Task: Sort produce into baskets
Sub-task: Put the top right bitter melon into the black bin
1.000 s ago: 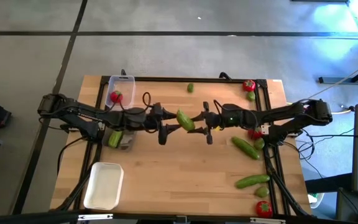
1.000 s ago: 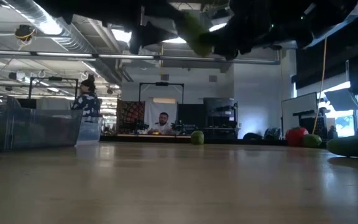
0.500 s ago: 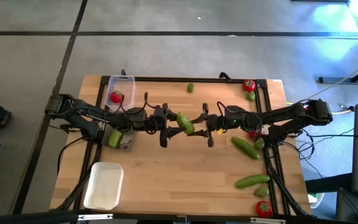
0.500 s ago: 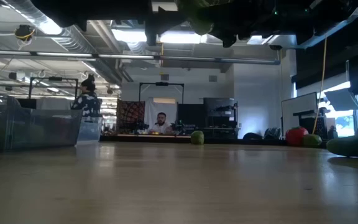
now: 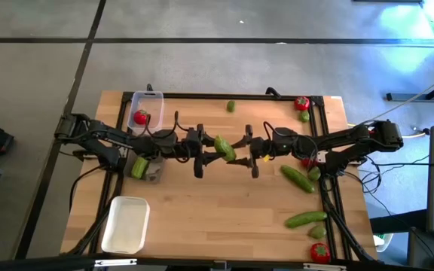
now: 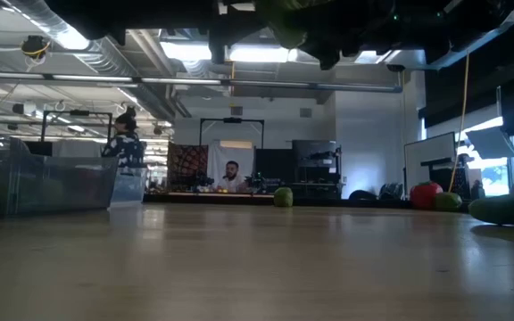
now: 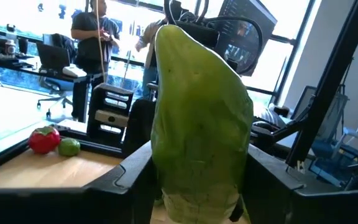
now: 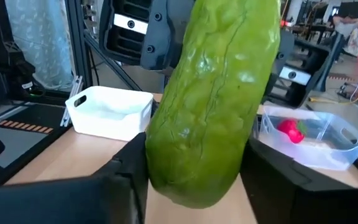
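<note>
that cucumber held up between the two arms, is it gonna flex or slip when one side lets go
The cucumber probably won't flex: it spans the gap between the left end effector and right end effector without sagging. It may well slip, since its skin looks glossy and rounded in the right wrist view. It seems light, as it sits steady in mid-air above the table.

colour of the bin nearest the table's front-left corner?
Opaque white bin, empty as far as shows; clearest in the high view.

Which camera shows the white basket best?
The high view: the whole white basket shows at the table's near left corner, nothing in it. The right wrist view shows nearly all of it; the low and left wrist views miss it.
</note>
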Motion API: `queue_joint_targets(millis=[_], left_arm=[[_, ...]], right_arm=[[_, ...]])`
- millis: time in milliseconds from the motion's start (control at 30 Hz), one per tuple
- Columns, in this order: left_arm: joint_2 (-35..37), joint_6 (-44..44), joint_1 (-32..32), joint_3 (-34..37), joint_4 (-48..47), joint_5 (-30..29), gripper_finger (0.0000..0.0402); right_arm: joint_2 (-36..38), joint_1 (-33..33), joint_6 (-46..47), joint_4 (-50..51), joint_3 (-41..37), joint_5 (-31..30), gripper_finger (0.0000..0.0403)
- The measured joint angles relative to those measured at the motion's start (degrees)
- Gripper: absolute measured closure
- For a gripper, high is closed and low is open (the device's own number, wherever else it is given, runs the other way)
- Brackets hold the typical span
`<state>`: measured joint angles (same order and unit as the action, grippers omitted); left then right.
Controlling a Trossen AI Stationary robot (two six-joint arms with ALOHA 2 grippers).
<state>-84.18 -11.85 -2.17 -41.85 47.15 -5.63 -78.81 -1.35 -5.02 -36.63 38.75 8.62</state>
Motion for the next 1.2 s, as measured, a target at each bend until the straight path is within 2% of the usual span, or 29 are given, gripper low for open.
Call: queue_joint_targets(millis=[133,267,433,600,800,967,1200], left_arm=[[0.5,0.0,0.0,0.0,-1.2,0.3,0.0208],[3.4,0.0,-0.1,0.0,-8.0,0.6,0.0211],[10.5,-3.1,-0.1,0.0,-18.8,0.2,0.0211],[19.6,-7.5,-0.1,0.0,-35.0,-0.7,0.0210],[29.6,-15.1,-0.1,0.0,-52.6,-0.9,0.0209],[37.2,-21.8,-0.1,0.0,-66.1,-0.9,0.0209],[42.2,-32.1,0.0,0.0,-83.4,-1.0,0.0209]], right_arm=[[1.9,-0.2,0.1,4.4,0.0,-0.1,0.0155],[6.5,-0.2,-0.2,13.4,0.0,-0.6,0.0126],[11.7,-0.2,1.9,28.3,0.0,-0.5,0.0115],[12.7,-0.2,4.8,38.0,0.0,-0.5,0.0114],[11.4,-0.2,6.9,41.8,0.0,-3.8,0.0114],[10.2,-0.2,7.6,42.6,-0.1,-4.0,0.0114],[7.9,-0.2,7.7,42.3,0.0,-4.3,0.0113]])
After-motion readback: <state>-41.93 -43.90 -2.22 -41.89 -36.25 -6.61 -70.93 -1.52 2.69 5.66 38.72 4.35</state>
